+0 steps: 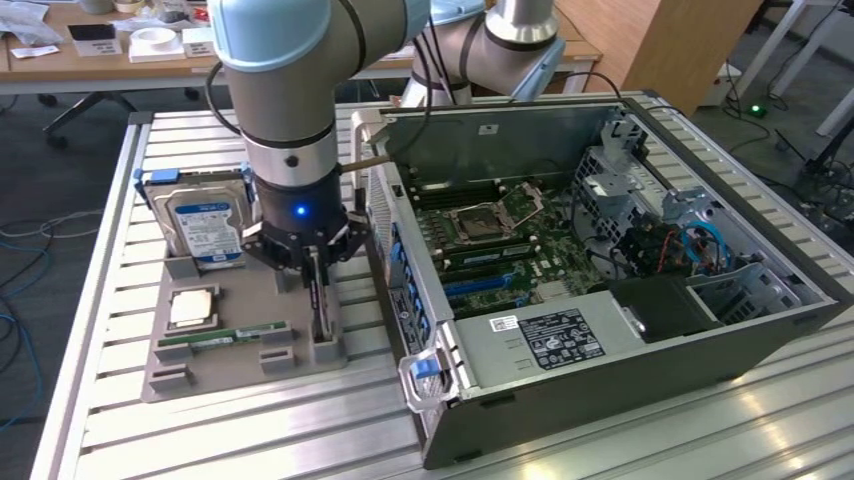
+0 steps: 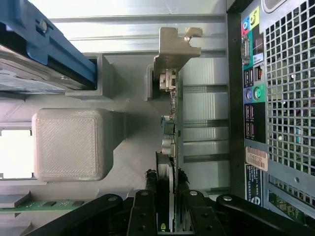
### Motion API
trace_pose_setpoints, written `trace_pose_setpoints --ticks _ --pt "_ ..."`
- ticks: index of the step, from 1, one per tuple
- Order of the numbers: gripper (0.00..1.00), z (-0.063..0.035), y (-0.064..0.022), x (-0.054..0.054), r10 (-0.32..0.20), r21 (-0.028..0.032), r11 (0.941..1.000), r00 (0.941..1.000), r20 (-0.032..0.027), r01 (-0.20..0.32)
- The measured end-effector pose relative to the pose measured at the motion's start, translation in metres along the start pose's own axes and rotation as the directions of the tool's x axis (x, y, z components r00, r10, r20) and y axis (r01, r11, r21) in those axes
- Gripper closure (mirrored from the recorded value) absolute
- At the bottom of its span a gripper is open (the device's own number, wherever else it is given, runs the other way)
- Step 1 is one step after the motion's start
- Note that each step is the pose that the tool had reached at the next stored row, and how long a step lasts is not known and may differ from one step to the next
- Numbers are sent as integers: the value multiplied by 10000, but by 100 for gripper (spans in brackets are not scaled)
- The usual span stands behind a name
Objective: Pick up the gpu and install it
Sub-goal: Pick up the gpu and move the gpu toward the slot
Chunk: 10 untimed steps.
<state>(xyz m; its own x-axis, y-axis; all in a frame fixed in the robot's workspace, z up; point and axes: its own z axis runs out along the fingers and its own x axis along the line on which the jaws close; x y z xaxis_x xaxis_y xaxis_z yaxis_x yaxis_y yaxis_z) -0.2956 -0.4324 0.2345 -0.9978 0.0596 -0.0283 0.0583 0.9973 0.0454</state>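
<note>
The gpu (image 1: 320, 308) stands on edge in a slot of the grey holder tray (image 1: 227, 375), just beside the open computer case (image 1: 574, 345). My gripper (image 1: 315, 268) reaches straight down onto its top edge. In the wrist view the gpu (image 2: 172, 123) runs away from the camera as a thin board ending in its silver bracket (image 2: 173, 49). The black fingers (image 2: 146, 201) press against both faces of the card, so the gripper (image 2: 165, 201) is shut on it. The card's lower edge appears to sit in the holder.
On the same tray are a blue-labelled hard drive (image 1: 207, 228), a CPU (image 1: 194, 307) and a green RAM stick (image 1: 220, 337). The case's motherboard (image 1: 494, 240) lies exposed. The case's rear panel (image 2: 285, 98) is close beside the card. Everything rests on a slatted metal table (image 1: 267, 430).
</note>
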Motion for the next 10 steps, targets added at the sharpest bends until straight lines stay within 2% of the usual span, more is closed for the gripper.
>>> trace_pose_setpoints --ticks 10 --pt "74 -258 12 -7 0 0 10000 10000 -1 0"
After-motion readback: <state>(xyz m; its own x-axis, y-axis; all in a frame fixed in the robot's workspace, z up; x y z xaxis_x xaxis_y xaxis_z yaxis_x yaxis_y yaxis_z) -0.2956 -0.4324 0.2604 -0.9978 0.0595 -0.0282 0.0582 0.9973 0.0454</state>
